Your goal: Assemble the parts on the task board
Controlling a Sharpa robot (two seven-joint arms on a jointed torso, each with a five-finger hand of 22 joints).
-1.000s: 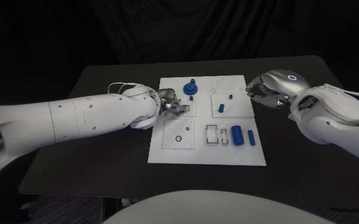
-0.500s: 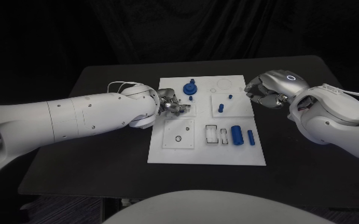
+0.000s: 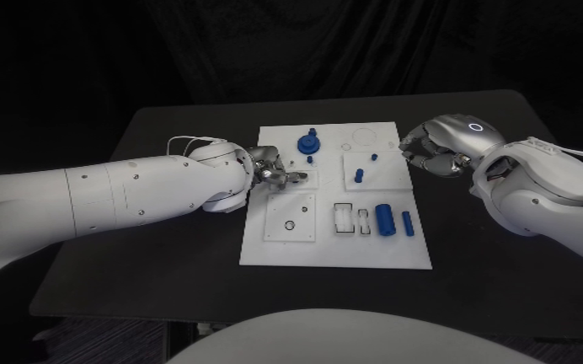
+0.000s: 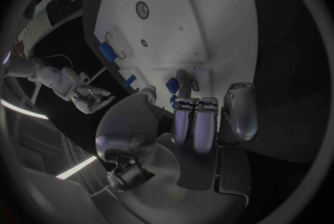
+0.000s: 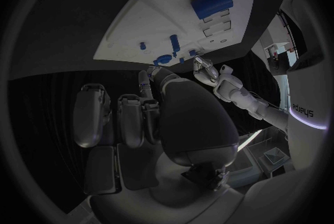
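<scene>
The white task board (image 3: 277,246) lies mid-table. On it are a blue gear-like part (image 3: 308,142), two small blue pegs (image 3: 311,160) (image 3: 374,157), a taller peg (image 3: 360,176), a thick blue cylinder (image 3: 385,219) and a thin one (image 3: 409,223). My left hand (image 3: 278,171) hovers over the board's left edge. One finger (image 4: 182,80) reaches over the board near a small blue peg (image 4: 171,86), and nothing is in its palm. My right hand (image 3: 430,152) sits at the board's right edge with its fingers (image 5: 128,115) curled in on nothing.
A round hole (image 3: 289,226) and rectangular slots (image 3: 345,217) are in the board's near half. The black table (image 3: 158,271) ends close behind the board, with a dark curtain beyond. My left forearm (image 3: 134,195) lies across the table's left side.
My left forearm has drawn slightly to the left, while its hand stays at the board's left edge. The right hand and the parts have not moved.
</scene>
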